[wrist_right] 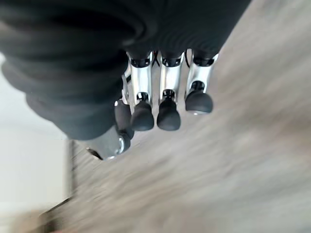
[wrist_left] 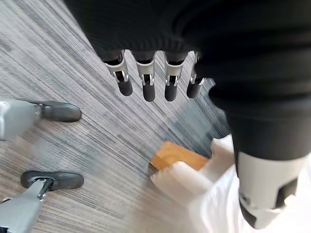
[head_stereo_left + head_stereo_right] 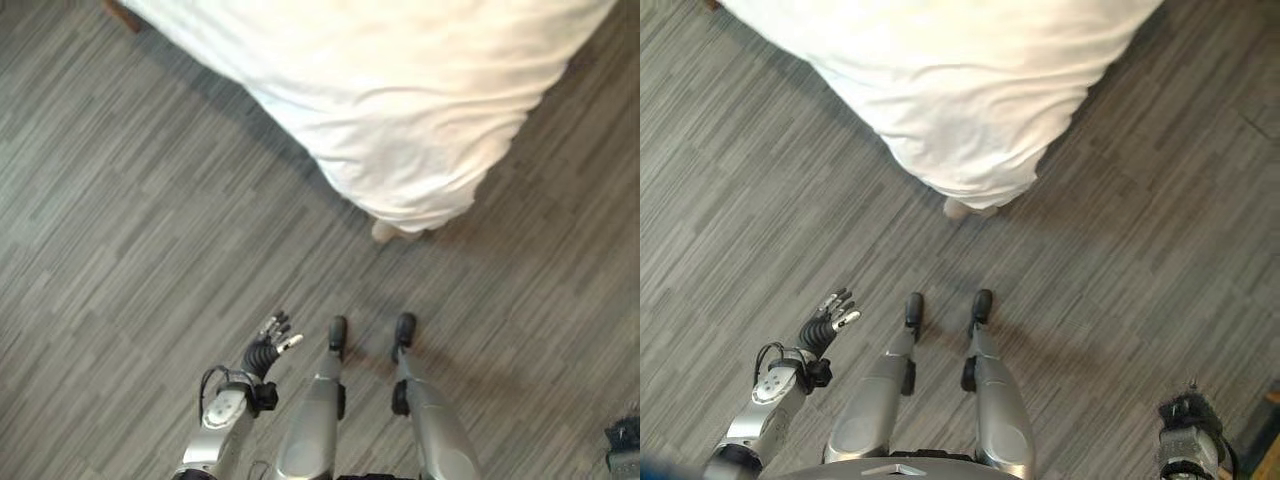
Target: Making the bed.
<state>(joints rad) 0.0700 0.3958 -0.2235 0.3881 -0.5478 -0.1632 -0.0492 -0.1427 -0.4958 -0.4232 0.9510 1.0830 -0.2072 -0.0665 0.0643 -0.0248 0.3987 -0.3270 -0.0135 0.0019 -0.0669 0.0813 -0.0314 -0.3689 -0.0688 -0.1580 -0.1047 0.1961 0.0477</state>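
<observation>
Bed (image 3: 400, 90): one corner of it, draped in a white duvet (image 3: 420, 150), juts toward the robot from the far side of the grey wood-grain floor (image 3: 120, 220); the cover hangs over the corner and nearly reaches the floor, with a pale bed foot (image 3: 385, 231) just peeping out beneath its lowest fold. Surface of the duvet: soft, rumpled, lightly creased toward the tip, no sharp edge or tuck visible (judged not yet smoothed). In the left wrist view a wooden piece of the frame (image 2: 177, 156) shows beside the hanging cloth. Left hand (image 3: 270, 345): held low and forward over bare floor, well apart from the bedding, fingers (image 2: 148, 85) straight and loosely spread, holding nothing. Right hand (image 1: 165, 104): low at the robot's right side, fingers hanging relaxed and close together, empty. Reading: both hands are free and clear because the robot stands short of the corner, so reaching the cloth appears to be the step in hand.
</observation>
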